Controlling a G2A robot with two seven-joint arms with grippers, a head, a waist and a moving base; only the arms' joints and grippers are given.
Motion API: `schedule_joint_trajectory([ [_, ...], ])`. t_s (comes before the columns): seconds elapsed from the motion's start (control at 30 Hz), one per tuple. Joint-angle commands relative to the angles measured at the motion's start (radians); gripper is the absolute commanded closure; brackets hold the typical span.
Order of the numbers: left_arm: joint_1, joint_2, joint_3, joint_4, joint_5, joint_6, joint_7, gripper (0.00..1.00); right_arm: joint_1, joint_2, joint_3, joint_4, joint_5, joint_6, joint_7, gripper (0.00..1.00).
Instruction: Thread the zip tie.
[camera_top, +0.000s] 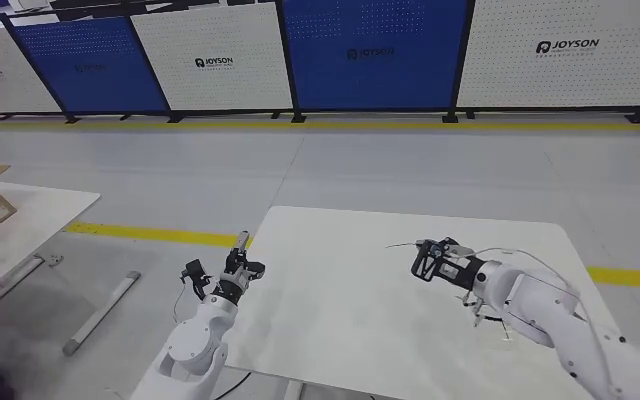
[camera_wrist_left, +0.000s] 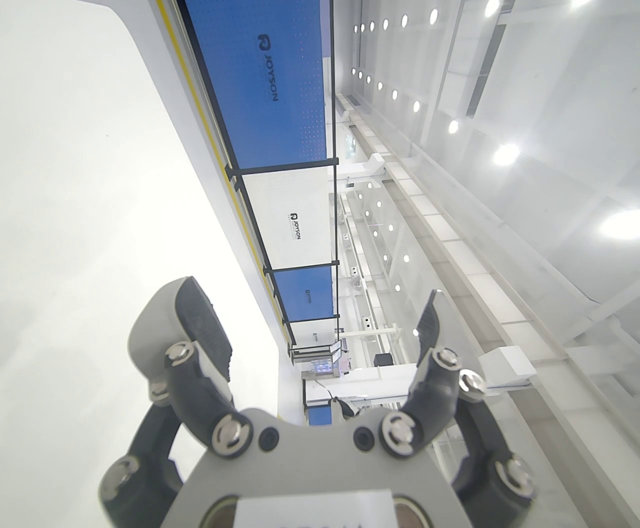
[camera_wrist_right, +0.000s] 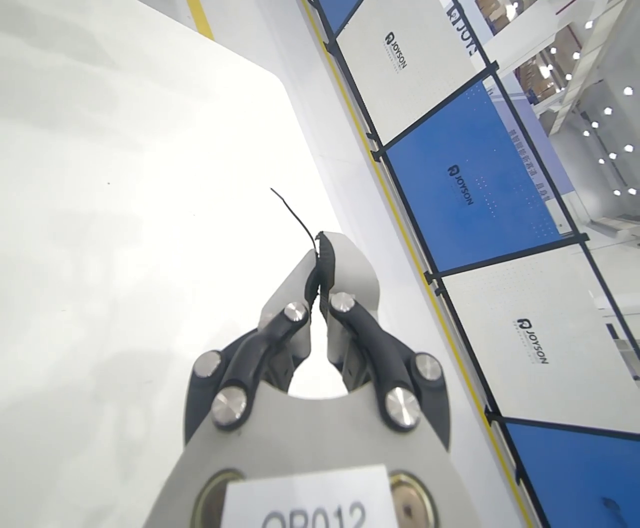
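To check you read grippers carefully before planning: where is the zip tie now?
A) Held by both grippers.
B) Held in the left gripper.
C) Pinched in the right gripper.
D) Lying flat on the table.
C: the right gripper is shut on the zip tie, its thin end poking out beyond the jaws, while the left gripper stands open and empty.

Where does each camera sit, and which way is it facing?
Top view: above the arms, looking down at the table, left gripper, right gripper.
Left wrist view: left wrist, facing past the open left gripper toward panels, ceiling.
Right wrist view: right wrist, facing across the table; right gripper shut on the zip tie.
Shared: table, panels.
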Motion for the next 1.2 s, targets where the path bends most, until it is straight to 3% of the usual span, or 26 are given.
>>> schedule_joint_trajectory([
  [0.0,0.0,0.0,0.0,0.0,0.0,0.0,0.0,0.0,-0.008,-0.004,0.003,-0.006,-0.059,0.03,-0.008,1.0],
  [0.13,0.0,0.0,0.0,0.0,0.0,0.0,0.0,0.0,-0.029,-0.009,0.005,-0.022,-0.233,0.101,-0.099,1.0],
  [0.27,0.0,0.0,0.0,0.0,0.0,0.0,0.0,0.0,-0.01,-0.003,-0.017,-0.005,-0.233,0.155,-0.165,1.0],
  [0.5,0.0,0.0,0.0,0.0,0.0,0.0,0.0,0.0,0.115,0.022,-0.187,0.031,-0.233,0.21,-0.216,1.0],
  [1.0,0.0,0.0,0.0,0.0,0.0,0.0,0.0,0.0,0.131,0.02,-0.209,0.036,-0.233,0.192,-0.235,1.0],
  [1.17,0.0,0.0,0.0,0.0,0.0,0.0,0.0,0.0,0.213,0.024,-0.305,0.079,-0.233,0.154,-0.41,1.0],
])
